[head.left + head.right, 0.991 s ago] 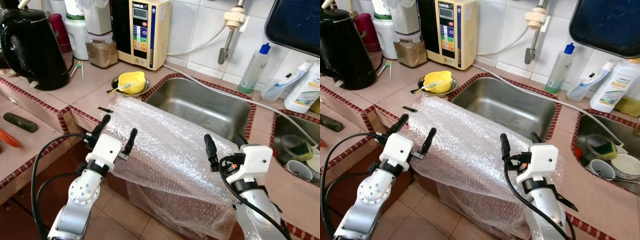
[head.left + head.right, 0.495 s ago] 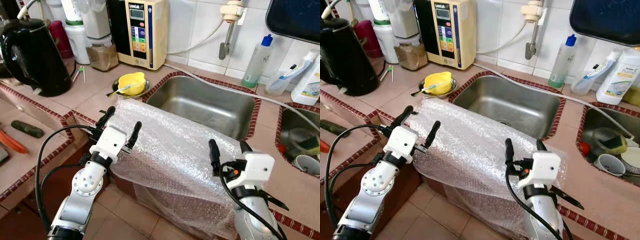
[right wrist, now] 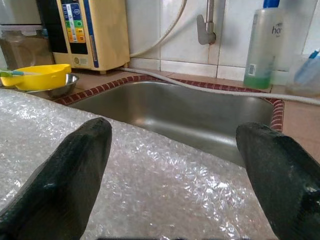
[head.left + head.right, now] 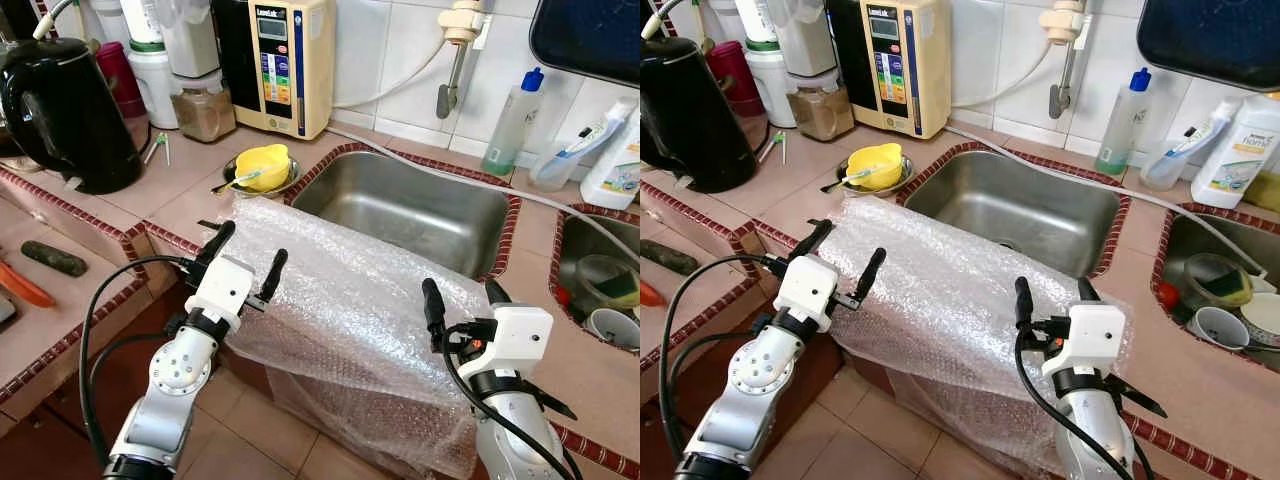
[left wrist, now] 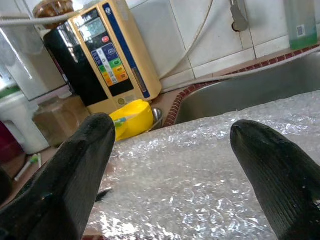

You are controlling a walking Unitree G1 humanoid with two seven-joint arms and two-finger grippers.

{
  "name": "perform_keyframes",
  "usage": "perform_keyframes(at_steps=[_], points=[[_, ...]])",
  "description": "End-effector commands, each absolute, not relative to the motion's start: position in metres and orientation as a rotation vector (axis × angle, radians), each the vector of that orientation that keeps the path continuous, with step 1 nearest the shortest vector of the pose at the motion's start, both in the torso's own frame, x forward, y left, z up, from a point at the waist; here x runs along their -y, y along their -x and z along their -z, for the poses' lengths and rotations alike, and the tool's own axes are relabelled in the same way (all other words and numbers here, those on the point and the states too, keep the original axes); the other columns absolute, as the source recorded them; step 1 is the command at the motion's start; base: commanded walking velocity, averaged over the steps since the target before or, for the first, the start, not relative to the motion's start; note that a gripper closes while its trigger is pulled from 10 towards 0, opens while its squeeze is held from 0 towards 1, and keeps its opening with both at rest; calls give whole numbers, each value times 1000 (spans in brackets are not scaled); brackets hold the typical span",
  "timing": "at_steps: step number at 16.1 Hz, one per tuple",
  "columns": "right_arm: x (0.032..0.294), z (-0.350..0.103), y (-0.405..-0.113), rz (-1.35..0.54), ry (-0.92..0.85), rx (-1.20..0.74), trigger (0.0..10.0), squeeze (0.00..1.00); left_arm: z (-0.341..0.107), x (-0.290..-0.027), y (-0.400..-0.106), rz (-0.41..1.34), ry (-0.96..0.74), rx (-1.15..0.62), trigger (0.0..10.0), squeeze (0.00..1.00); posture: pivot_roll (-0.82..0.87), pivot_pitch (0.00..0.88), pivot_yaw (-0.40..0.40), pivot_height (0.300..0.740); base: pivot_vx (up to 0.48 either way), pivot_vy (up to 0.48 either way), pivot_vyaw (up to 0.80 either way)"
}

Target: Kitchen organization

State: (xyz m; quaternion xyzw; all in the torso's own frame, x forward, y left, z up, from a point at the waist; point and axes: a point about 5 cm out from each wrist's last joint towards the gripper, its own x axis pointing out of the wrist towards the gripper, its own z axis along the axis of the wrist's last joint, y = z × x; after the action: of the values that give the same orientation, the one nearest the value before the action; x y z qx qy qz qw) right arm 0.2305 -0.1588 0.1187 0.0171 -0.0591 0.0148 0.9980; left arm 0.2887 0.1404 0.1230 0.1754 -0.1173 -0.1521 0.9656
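A sheet of clear bubble wrap lies over the tiled counter in front of the sink and hangs down past the front edge. My left gripper is open above the wrap's left edge, with nothing between its fingers. My right gripper is open above the wrap's right end, also holding nothing. In the right wrist view the wrap spreads below the fingers, with the sink basin beyond.
A yellow bowl in a metal dish sits left of the sink. A black kettle and a water purifier stand at the back left. Bottles line the back wall. A second basin at right holds dishes.
The head view has shifted slightly. My left gripper has edged a little further over the wrap's left edge. Both grippers stay open, and the wrap lies as before.
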Motion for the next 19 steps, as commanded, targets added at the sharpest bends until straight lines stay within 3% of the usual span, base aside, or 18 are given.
perform_keyframes(at_steps=[1,19], points=[[159,-120,-233,-37,-25,125,10000,0,-119,-142,-288,300,-344,211,10000,0,167,0,-12,740,0,0,0],[158,-119,-231,-48,-20,112,10000,0,-113,-142,-287,313,-312,172,10000,0,157,0,-3,740,0,271,0]])
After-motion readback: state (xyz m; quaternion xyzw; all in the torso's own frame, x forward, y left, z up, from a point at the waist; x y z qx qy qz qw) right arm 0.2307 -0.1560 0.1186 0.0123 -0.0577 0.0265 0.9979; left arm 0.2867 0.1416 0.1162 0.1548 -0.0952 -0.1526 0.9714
